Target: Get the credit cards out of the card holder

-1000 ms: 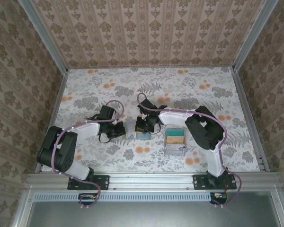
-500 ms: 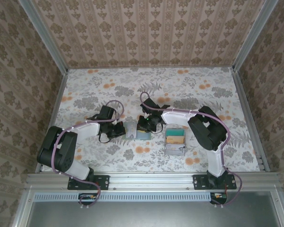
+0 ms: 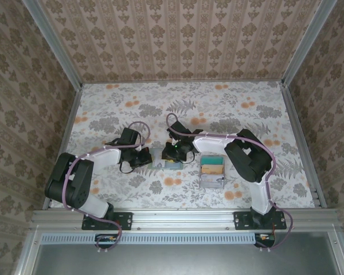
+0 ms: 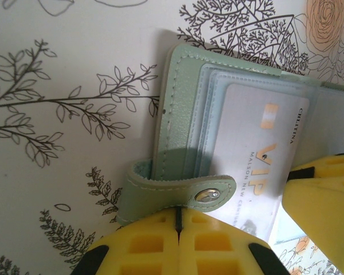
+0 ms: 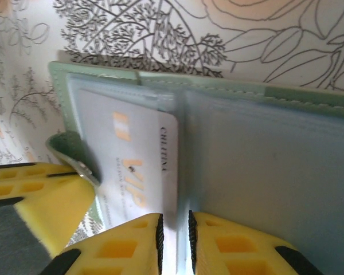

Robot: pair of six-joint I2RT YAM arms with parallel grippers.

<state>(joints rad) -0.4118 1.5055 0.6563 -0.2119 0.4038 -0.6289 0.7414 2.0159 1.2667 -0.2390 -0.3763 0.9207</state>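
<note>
The grey-green card holder (image 3: 171,161) lies open on the floral table between both grippers. In the left wrist view its snap strap (image 4: 178,190) curls across the tips of my left gripper (image 4: 178,211), which is shut at the holder's (image 4: 180,109) edge. A white VIP card (image 4: 258,154) sits in the clear sleeve. My right gripper (image 5: 175,216) stands slightly open, its jaws straddling the card's (image 5: 132,154) inner edge at the holder's (image 5: 264,166) fold. From above, the left gripper (image 3: 146,157) and right gripper (image 3: 175,150) meet over the holder.
A grey tray (image 3: 202,179) with teal and tan contents stands just right of the card holder, under the right arm. The floral tabletop stretches behind the arms to patterned walls with metal rails.
The right gripper's jaws have parted a little over the card's edge. The left arm and the card holder stayed put.
</note>
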